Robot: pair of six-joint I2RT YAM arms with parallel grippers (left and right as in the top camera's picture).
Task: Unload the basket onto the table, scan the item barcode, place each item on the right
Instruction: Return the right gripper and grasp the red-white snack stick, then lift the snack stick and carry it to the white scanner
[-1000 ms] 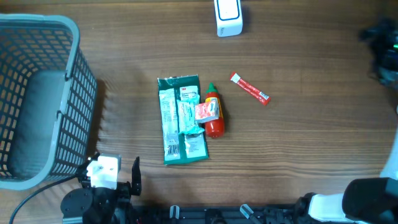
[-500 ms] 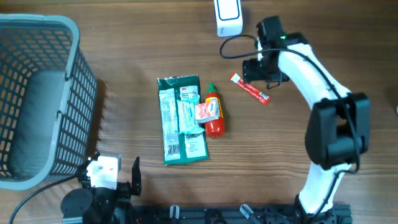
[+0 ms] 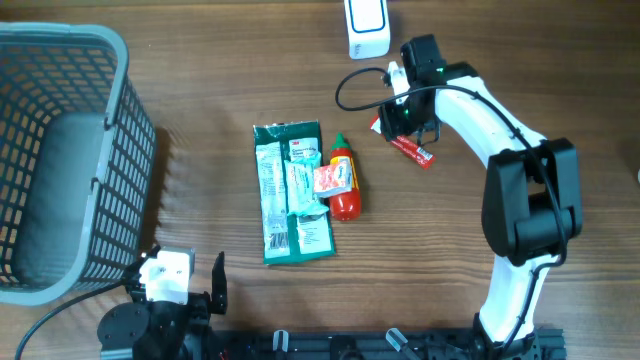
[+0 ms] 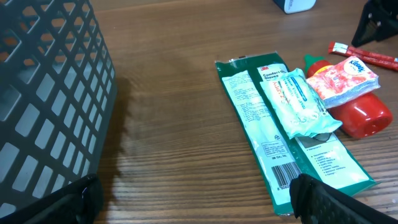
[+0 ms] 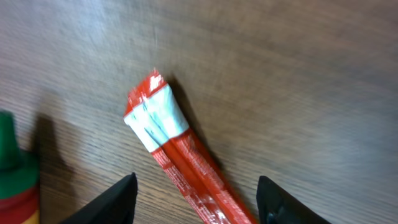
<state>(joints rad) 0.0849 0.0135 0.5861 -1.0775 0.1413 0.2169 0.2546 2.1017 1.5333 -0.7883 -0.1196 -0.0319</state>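
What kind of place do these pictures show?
Probably a mock shop checkout on a wooden table: a grey shopping basket, a white scanner-like device, a red sachet and a green packet.

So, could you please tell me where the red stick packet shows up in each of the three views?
Overhead: the red stick packet lies right of centre in the upper half, slanting down to the right.
Left wrist: the packet is in the top right corner, beyond the bottle.
Right wrist: the packet fills the centre, running to the bottom edge.
Shared landmark: the red sauce bottle with a green cap, near the packet in all three.
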